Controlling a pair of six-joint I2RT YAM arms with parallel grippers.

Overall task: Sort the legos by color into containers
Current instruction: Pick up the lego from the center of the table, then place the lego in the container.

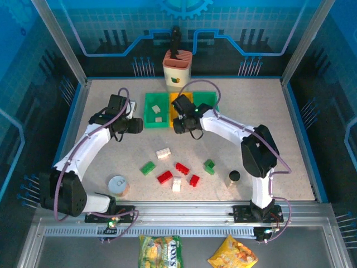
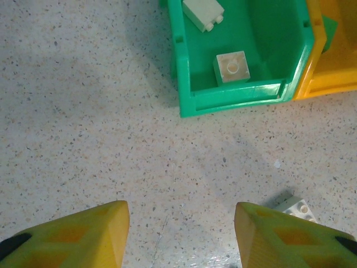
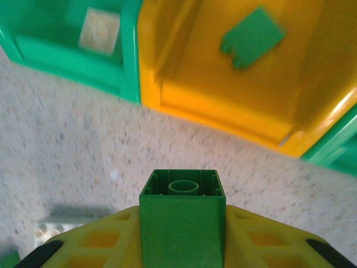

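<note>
Right claw [image 3: 182, 245] pinches a green lego brick [image 3: 182, 218] at bottom centre, facing the yellow bin [image 3: 212, 120] — a flat green piece [image 3: 252, 37] lies inside. Left claw [image 2: 181, 226] is spread above the table [image 2: 83, 139] — the green bin [image 2: 234, 97], upper right, holds two white bricks [image 2: 231, 67].

View down from the left gripper [image 2: 181, 237] onto a speckled beige table [image 2: 83, 111]. Two yellow fingertips [image 2: 83, 237] enter at the bottom edge, set apart with bare table between them. A white lego [image 2: 297, 206] lies on the table just beside the fingertip at lower right. At the top, a green bin [image 2: 234, 99] holds a square white brick [image 2: 231, 67] near its front wall and a longer white brick [image 2: 203, 12] farther back. A yellow-orange bin [image 2: 329, 86] touches its right side.
</note>
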